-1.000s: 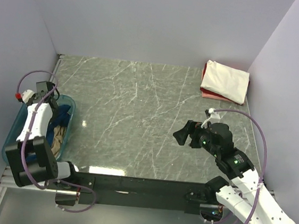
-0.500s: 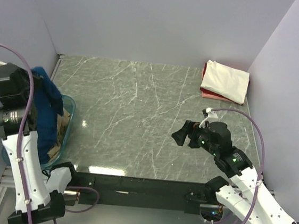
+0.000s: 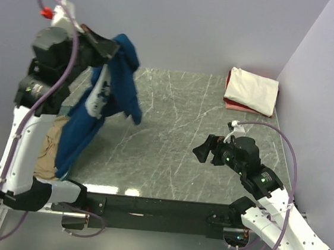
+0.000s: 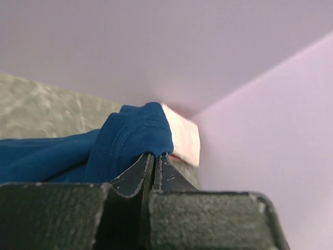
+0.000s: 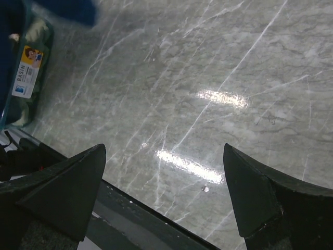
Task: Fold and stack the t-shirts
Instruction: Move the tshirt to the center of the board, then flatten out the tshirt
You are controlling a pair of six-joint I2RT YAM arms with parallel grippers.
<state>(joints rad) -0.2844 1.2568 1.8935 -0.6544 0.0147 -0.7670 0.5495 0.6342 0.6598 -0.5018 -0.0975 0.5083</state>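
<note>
— Where is the navy blue t-shirt (image 3: 100, 103) held?

— It is pinched at a bunched fold by the left fingers (image 4: 139, 174), which are pressed together on the cloth. It is hung high over the left side of the table (image 3: 172, 131), and its pale print is shown to the top camera.

— And the right fingers (image 5: 67, 182)?

— They are spread wide and nothing is held between them. They are poised over the near right part of the table.

— The other shirts?

— A folded cream t-shirt (image 3: 252, 90) is laid on a red t-shirt (image 3: 227, 83) in the far right corner. A tan t-shirt (image 3: 48, 148) is seen at the left edge, partly hidden by the navy one.
</note>
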